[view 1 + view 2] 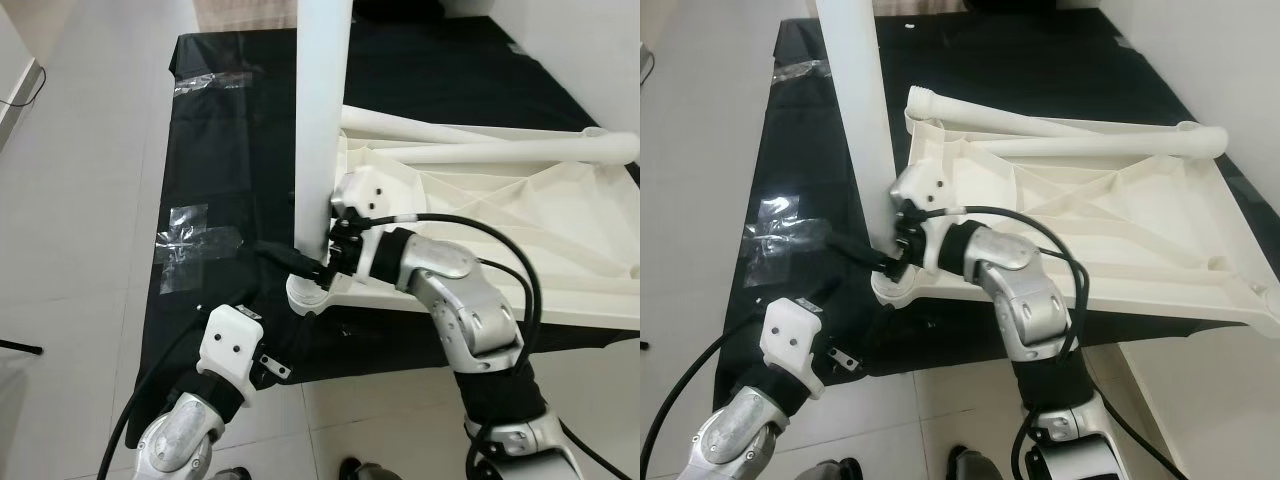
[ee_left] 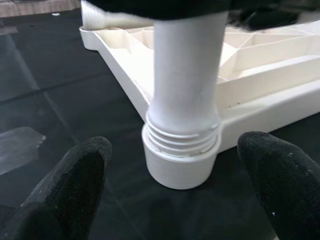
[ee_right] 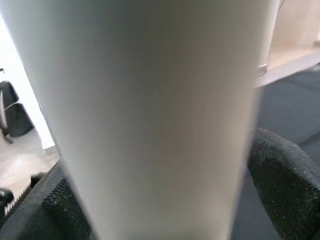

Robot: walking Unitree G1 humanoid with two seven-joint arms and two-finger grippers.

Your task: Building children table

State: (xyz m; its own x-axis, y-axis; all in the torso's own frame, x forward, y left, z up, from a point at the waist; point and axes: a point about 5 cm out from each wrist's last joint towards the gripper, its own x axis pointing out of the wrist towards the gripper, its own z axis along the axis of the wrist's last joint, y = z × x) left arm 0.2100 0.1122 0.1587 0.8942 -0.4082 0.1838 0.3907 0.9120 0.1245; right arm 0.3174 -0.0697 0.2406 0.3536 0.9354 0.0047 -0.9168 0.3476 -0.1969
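White plastic table leg [image 1: 322, 120] is held upright in the near left corner socket [image 2: 181, 159] of the upturned tabletop [image 1: 1120, 220] on a black cloth [image 1: 225, 150], clamped by the right gripper [image 1: 312, 262]; the left gripper [image 2: 180, 200], fingers apart, is poised near the socket

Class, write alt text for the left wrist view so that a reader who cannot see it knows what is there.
A white plastic table leg stands upright in the round corner socket of an upturned white plastic tabletop, with a few screw threads showing above the socket. The left gripper faces it with jaws open, one black finger on each side and not touching, above a black cloth on a table.
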